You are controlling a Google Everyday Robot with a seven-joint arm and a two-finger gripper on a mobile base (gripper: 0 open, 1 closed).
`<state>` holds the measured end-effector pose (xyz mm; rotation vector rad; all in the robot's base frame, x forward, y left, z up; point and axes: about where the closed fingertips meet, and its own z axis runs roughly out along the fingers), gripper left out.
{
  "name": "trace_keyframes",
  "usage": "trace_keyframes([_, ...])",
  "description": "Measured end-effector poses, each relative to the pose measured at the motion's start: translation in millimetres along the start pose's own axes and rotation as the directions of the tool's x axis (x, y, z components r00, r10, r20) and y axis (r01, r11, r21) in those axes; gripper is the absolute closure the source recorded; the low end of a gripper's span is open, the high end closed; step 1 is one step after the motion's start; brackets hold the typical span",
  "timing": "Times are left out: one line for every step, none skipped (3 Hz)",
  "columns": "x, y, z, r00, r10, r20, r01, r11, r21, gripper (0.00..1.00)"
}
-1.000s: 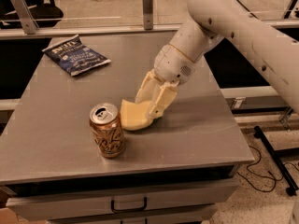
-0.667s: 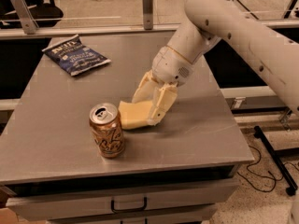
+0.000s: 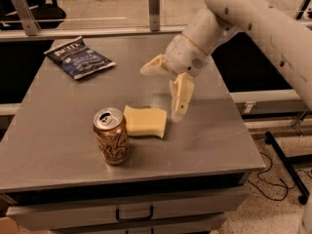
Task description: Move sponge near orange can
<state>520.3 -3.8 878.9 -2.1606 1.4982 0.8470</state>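
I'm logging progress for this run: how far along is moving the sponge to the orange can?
Looks done: the sponge lies flat on the table, right beside the orange can. In hand: nothing; the gripper hangs open above the table, just right of the sponge and not touching it. Left: at most backing the gripper away.

We found the table (image 3: 53,152) carrying the can (image 3: 112,136), the sponge (image 3: 145,122) just beside it, and a chip bag (image 3: 79,57); the gripper (image 3: 160,94) hung above, fingers spread.

Dim warm light on pincer (image 3: 160,94) above table (image 3: 222,130)
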Motion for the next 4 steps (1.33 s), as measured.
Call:
trace_keyframes([-8.7, -28.1, -76.2, 1.0, -0.022, 0.001, 0.021, 0.974, 0.226, 0.0])
trace_keyframes([-26.4, -33.9, -166.1, 0.997, -0.072, -0.011, 0.068, 0.8661, 0.495, 0.0])
trace_keyframes([-27.7, -49.2, -179.7, 0.997, -0.073, 0.002, 0.059, 0.8209, 0.568, 0.0])
trace_keyframes([-28.2, -49.6, -179.0, 0.997, -0.074, 0.002, 0.06, 0.8216, 0.567, 0.0])
